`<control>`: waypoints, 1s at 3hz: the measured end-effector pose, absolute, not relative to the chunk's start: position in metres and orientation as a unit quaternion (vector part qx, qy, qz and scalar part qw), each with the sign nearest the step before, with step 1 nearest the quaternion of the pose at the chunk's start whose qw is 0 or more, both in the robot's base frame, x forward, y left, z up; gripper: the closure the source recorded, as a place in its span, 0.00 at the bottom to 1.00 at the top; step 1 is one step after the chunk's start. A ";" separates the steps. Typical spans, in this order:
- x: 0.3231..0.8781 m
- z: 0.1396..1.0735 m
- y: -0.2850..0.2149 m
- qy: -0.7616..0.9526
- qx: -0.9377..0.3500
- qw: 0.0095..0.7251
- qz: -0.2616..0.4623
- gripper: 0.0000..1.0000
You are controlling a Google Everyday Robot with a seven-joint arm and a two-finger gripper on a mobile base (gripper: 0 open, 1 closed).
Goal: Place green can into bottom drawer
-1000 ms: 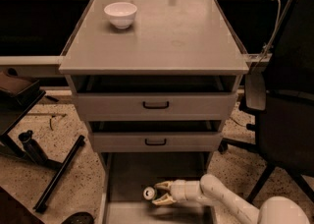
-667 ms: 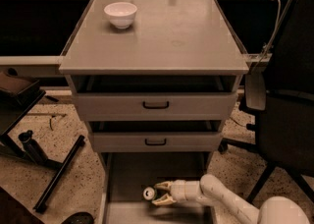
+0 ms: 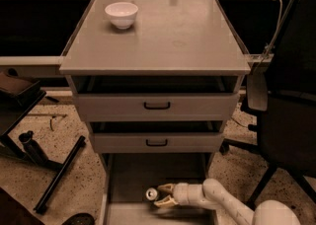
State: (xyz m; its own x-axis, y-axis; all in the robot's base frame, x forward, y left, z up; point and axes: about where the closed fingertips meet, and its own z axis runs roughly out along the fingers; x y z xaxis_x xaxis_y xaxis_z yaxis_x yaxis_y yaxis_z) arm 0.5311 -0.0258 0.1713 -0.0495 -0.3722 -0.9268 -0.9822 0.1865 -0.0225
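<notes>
The counter top (image 3: 168,36) is smooth matt grey with a dull sheen toward its front edge. Near its back left corner the white bowl (image 3: 121,14) is glossy, like glazed ceramic. Below the front edge, the two drawer fronts (image 3: 197,105) are the same flat grey, with black handles (image 3: 157,105). The bottom drawer (image 3: 128,179) looks matt grey too. In it lies the green can (image 3: 152,194) — bright metal, its round end silvery. The gripper (image 3: 160,195), right at the can, is smooth pale cream, plastic-looking. The floor (image 3: 64,130) is speckled and rough — stone-like.
</notes>
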 end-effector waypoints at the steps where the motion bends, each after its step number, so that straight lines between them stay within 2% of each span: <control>1: 0.531 0.171 -0.026 0.635 -0.534 0.437 0.349 0.81; 3: 0.531 0.171 -0.026 0.635 -0.534 0.437 0.349 0.35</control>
State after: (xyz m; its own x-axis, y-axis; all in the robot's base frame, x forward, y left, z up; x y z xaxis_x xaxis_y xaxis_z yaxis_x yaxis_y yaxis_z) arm 0.5310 -0.0257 0.1713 -0.0495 -0.3721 -0.9269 -0.9822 0.1864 -0.0224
